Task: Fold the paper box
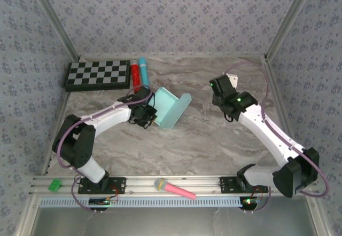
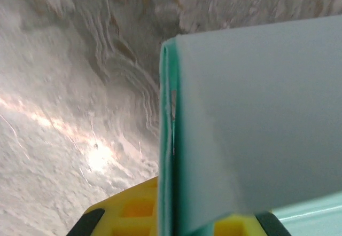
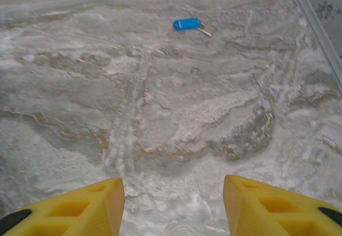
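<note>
Here we see the box [image 1: 170, 108] near the middle of the table [image 1: 214, 145], partly folded, with one panel tilted up and a flap raised on its right side. Our left gripper [image 2: 179, 222] is clenched on a thin edge of the card, and its yellow fingers [image 2: 133, 209] sit on both sides of it. Our right gripper [image 3: 173, 204] is released, its jaws apart above bare marble, well apart from the box. A blue key tag [image 3: 186, 24] lies further ahead of it. The checkerboard [image 1: 98, 75] rests at the far left corner.
</note>
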Action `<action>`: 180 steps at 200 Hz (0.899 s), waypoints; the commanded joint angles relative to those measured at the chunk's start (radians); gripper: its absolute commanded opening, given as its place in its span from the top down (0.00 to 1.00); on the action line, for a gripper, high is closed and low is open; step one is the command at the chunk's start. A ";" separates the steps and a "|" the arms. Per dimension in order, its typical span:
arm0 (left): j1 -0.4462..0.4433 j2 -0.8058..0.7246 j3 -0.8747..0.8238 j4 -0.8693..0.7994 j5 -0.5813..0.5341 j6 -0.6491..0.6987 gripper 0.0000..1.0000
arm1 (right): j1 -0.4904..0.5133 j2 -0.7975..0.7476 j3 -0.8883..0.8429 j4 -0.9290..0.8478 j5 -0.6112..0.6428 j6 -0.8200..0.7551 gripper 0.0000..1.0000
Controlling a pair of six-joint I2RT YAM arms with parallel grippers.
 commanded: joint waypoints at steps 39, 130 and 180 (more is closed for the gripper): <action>-0.064 -0.023 -0.025 0.051 0.066 -0.274 1.00 | -0.018 -0.045 -0.081 -0.008 -0.024 0.057 0.47; -0.125 0.059 -0.059 0.131 0.125 -0.436 0.95 | -0.028 -0.050 -0.111 0.004 -0.033 0.052 0.47; -0.126 0.077 -0.073 0.157 0.121 -0.441 0.90 | -0.037 -0.036 -0.116 0.010 -0.045 0.047 0.47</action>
